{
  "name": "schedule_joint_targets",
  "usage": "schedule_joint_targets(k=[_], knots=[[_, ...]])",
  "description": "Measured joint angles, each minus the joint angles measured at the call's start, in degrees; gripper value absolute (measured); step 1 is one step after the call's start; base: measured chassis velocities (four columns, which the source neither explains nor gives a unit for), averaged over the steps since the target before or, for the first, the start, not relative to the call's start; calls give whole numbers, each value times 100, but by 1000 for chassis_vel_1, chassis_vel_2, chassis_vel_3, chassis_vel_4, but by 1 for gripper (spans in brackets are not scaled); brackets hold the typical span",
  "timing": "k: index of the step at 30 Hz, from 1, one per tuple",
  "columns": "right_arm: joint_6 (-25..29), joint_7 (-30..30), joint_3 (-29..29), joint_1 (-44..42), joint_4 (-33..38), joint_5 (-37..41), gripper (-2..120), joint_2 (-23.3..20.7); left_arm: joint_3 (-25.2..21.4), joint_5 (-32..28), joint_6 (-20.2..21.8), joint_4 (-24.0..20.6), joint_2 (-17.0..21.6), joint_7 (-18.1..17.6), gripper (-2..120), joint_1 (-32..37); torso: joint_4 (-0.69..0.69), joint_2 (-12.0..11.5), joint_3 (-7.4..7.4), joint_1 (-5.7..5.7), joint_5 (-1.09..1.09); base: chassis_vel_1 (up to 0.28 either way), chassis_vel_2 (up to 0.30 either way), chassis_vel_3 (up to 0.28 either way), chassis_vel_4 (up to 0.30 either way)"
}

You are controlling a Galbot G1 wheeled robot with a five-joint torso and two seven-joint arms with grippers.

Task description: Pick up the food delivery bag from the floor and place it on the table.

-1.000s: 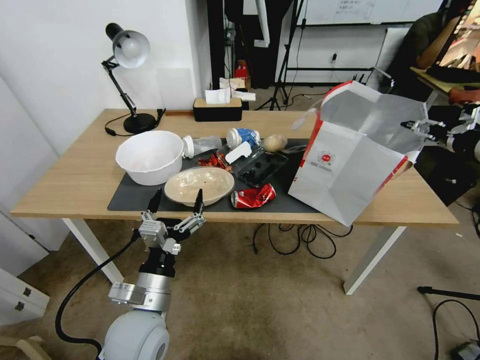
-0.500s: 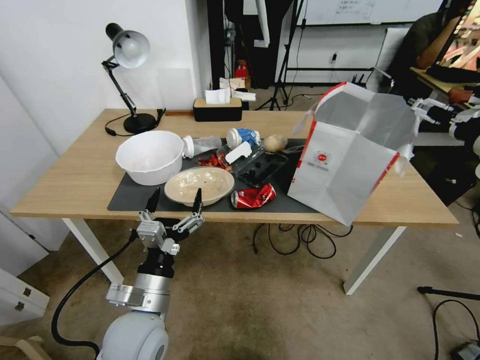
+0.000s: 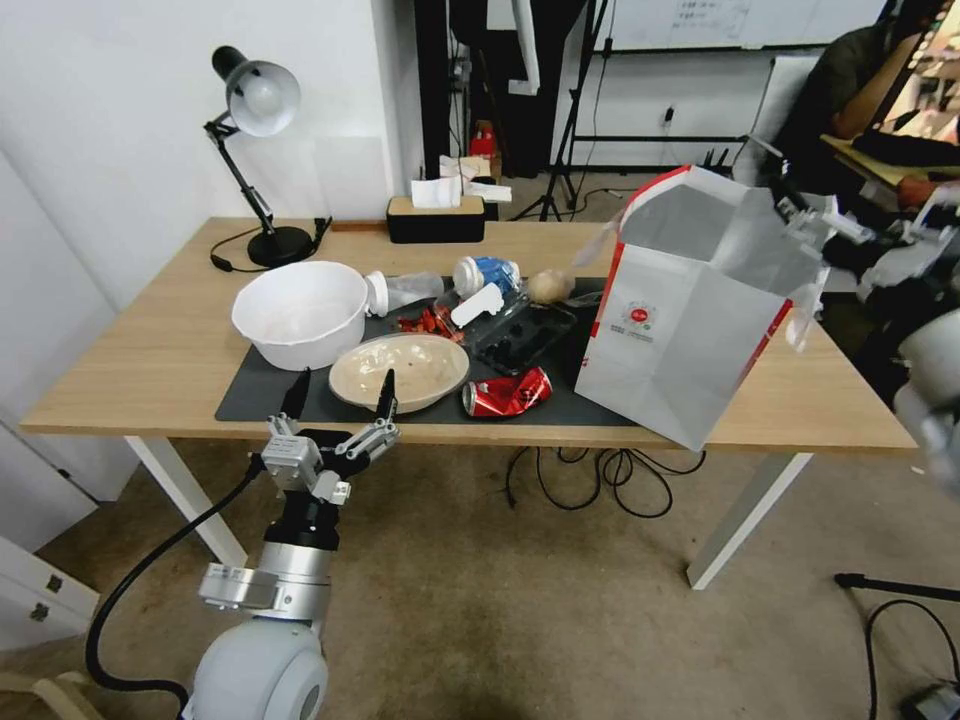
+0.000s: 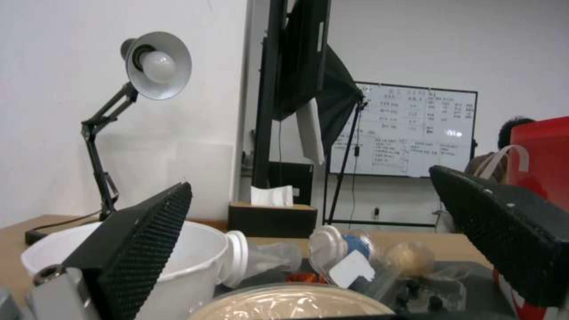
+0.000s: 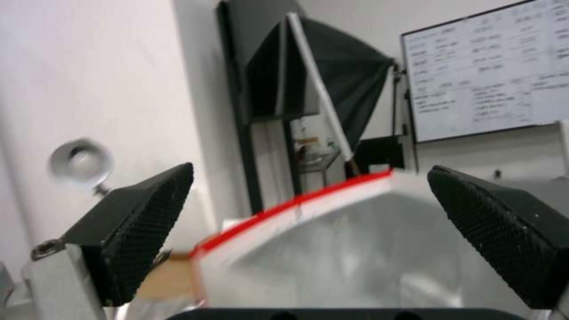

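The bag (image 3: 690,310) already stands on the desk (image 3: 150,370), just beside the right gripper (image 3: 810,215), whose jaws are wide and empty. The placing looks done. The left gripper (image 3: 338,400) hangs wide before the desk's near edge.

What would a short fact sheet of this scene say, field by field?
Bag: large boxy white, foil-lined food delivery bag with red edges, standing on the light-wood table, right end, partly on the dark grey mat
Right gripper: open, at the bag's top rim
Left gripper: open, at the table's near edge
Nearby: white plastic bowl, crushed red can
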Motion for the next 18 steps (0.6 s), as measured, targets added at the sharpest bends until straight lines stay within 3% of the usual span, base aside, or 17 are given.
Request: schedule_joint_targets(k=[1,2,3,5,8,11,14,18], knots=[[0,0,0,0,0,0,100,0,0,0,0,0,0,0,100,0,0,0,0,0,0,0,0,0,0],[35,-100,-1,-299,140,-327,100,208,-23,4,-8,5,27,3,100,8,0,0,0,0,-3,0,0,0,0],[130,-153,-113,-883,388,-1077,100,705,-72,42,-11,34,58,4,100,14,0,0,0,-1,-2,0,0,0,0],[183,-150,-165,-1082,459,-1360,100,905,-87,61,-21,66,72,8,100,15,1,0,0,-1,-3,0,0,0,0],[411,-141,-288,-1753,632,-2206,100,1586,-111,76,-86,141,129,22,100,27,0,0,0,-1,-3,0,0,0,0],[500,-157,-324,-1918,635,-2424,100,1770,-115,74,-90,147,143,23,100,28,-1,0,-1,-1,-3,0,0,0,0],[914,-213,-517,-2333,405,-3159,100,2343,-117,74,-102,164,177,22,100,28,-1,0,-1,-1,-2,0,0,0,0],[1143,-32,-701,-2456,164,-3567,100,2690,-131,76,-134,187,180,19,100,36,0,0,0,-1,-1,0,0,0,0]])
